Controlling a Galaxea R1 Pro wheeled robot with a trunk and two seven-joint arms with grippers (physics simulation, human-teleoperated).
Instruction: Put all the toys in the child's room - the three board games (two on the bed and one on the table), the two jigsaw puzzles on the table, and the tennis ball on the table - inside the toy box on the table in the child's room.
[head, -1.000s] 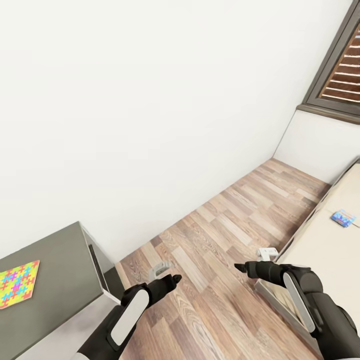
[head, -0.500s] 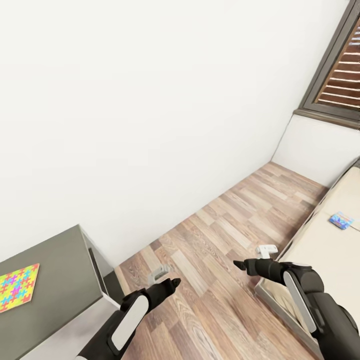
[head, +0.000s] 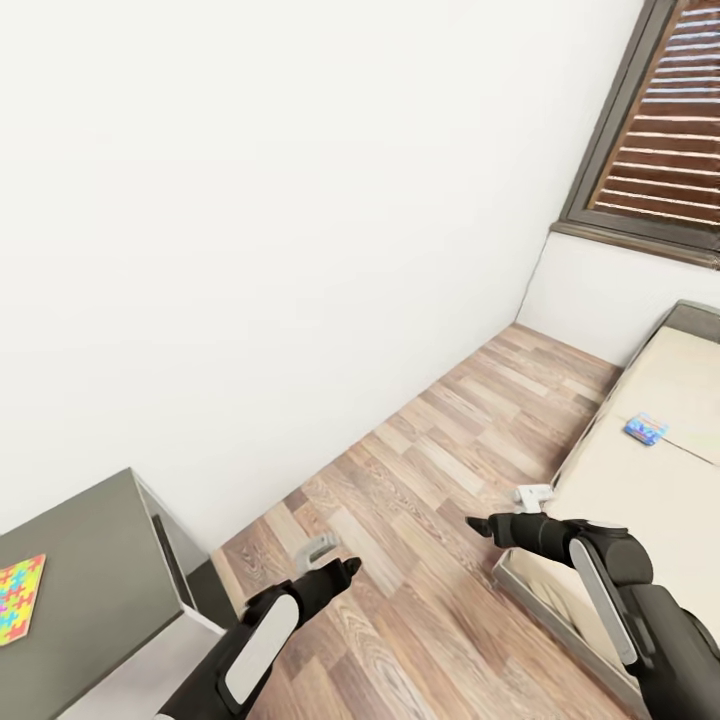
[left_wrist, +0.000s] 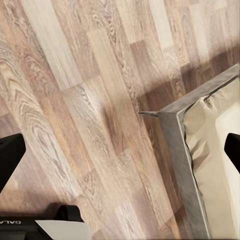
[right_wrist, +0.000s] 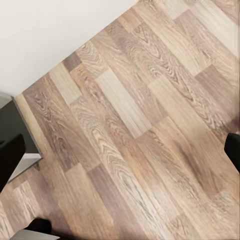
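Both grippers, left (head: 345, 568) and right (head: 478, 524), hang over wood-plank floor (head: 440, 470) with fingers spread apart, holding nothing. On the robot's left the dark-grey table (head: 90, 560) carries a jigsaw puzzle (head: 18, 598) at its edge. On its right, the beige bed (head: 650, 480) holds a small blue board game (head: 645, 429), below a shuttered window (head: 660, 130).

Bright, even light fills the room, leaving the plain white wall (head: 250, 200) nearly featureless and free of glare. Shadows are soft: a faint one lies on the wood-plank floor (head: 450, 470) beside the thin grey bed frame (left_wrist: 172, 135). The renders are soft and smeared in places, and the head view leans and stretches toward its edges.
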